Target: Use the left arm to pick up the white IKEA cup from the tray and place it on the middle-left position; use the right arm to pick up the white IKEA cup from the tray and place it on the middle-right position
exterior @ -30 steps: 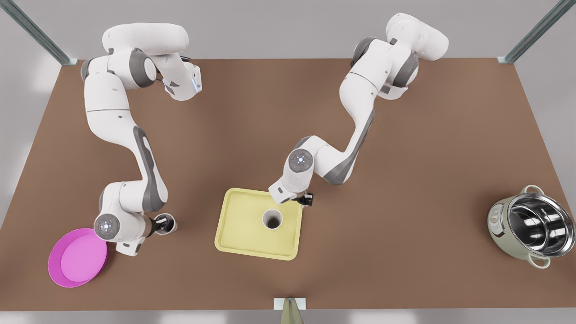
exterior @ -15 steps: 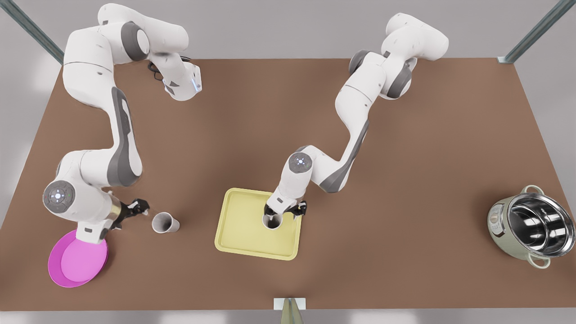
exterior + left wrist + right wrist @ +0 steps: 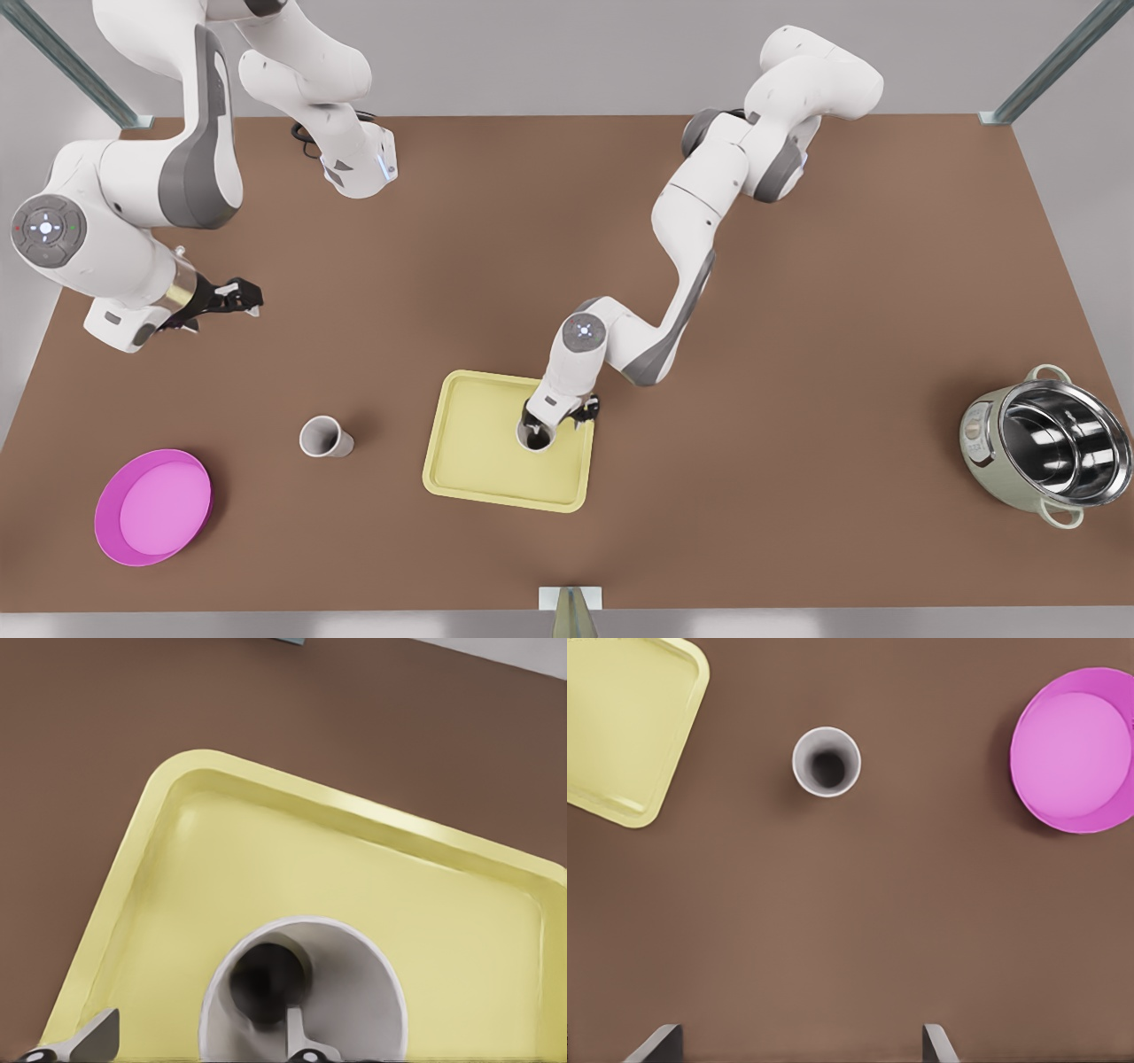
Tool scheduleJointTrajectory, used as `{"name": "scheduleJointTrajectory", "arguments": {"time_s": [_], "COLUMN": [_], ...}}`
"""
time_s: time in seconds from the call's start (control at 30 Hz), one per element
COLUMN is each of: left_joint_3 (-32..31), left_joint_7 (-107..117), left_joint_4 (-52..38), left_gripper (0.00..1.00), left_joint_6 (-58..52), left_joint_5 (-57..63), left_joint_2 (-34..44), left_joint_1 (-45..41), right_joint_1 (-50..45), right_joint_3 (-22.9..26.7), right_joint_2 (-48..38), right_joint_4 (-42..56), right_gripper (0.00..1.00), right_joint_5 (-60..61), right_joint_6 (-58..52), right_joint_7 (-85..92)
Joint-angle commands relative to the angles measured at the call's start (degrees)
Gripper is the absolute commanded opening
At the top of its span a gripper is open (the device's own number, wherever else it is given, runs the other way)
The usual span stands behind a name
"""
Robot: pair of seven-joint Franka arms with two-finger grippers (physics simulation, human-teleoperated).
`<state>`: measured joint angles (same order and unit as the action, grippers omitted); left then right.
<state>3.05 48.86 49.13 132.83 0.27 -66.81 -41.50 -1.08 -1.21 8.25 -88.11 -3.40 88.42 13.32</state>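
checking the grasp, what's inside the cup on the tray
One finger of the left gripper reaches inside the cup; the other stands outside its wall. The cup's dark bottom is partly covered by it.

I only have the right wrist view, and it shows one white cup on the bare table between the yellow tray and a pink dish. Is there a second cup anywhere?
Observer: Yes, a second white cup stands upright on the tray, just right of its centre in the front view.
Operator: Is a hand on it?
Observer: The left hand is down at it, open, with one finger inside the cup and one outside its wall.
Operator: Where is my camera's hand?
Observer: The right hand hangs over the table near its edge on the front view's left, well away from the cup on the table.
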Motion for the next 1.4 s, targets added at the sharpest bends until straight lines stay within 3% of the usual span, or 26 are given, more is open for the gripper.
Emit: {"name": "scheduleJointTrajectory", "arguments": {"time_s": [0.0,0.13,0.2,0.23,0.47,0.57,0.63,0.7,0.83,1.37], "left_joint_3": [0.0,-0.4,-2.5,-2.7,-4.2,-4.5,-4.0,-4.0,-4.1,-4.5], "left_joint_7": [4.8,6.8,6.7,6.4,1.4,-8.8,-19.3,-26.4,-37.4,-47.3], "left_joint_4": [-0.1,-0.1,-0.1,-0.2,0.3,1.8,7.0,20.6,31.7,34.9], "left_gripper": [0.78,0.41,0.12,0.05,0.03,0.04,0.06,0.06,0.05,0.04], "left_joint_6": [0.3,1.1,-0.3,-1.0,-16.8,-26.4,-26.3,-18.1,-8.9,-3.8], "left_joint_5": [0.1,-0.4,-0.8,-0.9,-0.4,-0.4,-0.4,-0.4,-1.9,-5.7], "left_joint_2": [0.0,0.1,1.1,1.5,10.1,16.1,19.3,26.2,29.8,23.3], "left_joint_1": [-0.5,-0.9,1.0,1.6,6.9,13.9,17.3,20.7,26.6,31.6], "right_joint_1": [0.1,0.1,0.1,0.1,1.1,1.2,1.2,1.2,1.1,1.0], "right_joint_3": [0.2,0.1,0.1,0.1,0.9,0.9,0.8,0.7,0.4,0.3], "right_joint_2": [0.4,1.2,1.3,1.4,3.0,3.0,3.0,3.0,3.4,5.1], "right_joint_4": [0.2,0.5,0.8,0.9,6.2,6.2,6.2,6.2,6.3,8.1], "right_gripper": [1.0,1.0,1.0,1.0,1.0,1.0,1.0,1.0,1.0,1.0], "right_joint_5": [0.1,0.1,0.0,-0.2,-0.3,-0.3,-0.3,-0.3,-0.6,-0.7], "right_joint_6": [-0.9,-0.8,-0.8,-0.7,-0.1,-0.1,0.0,0.0,0.1,0.1], "right_joint_7": [-12.3,-11.9,-11.8,-11.9,-12.4,-12.4,-12.4,-12.3,-12.3,-12.8]}}
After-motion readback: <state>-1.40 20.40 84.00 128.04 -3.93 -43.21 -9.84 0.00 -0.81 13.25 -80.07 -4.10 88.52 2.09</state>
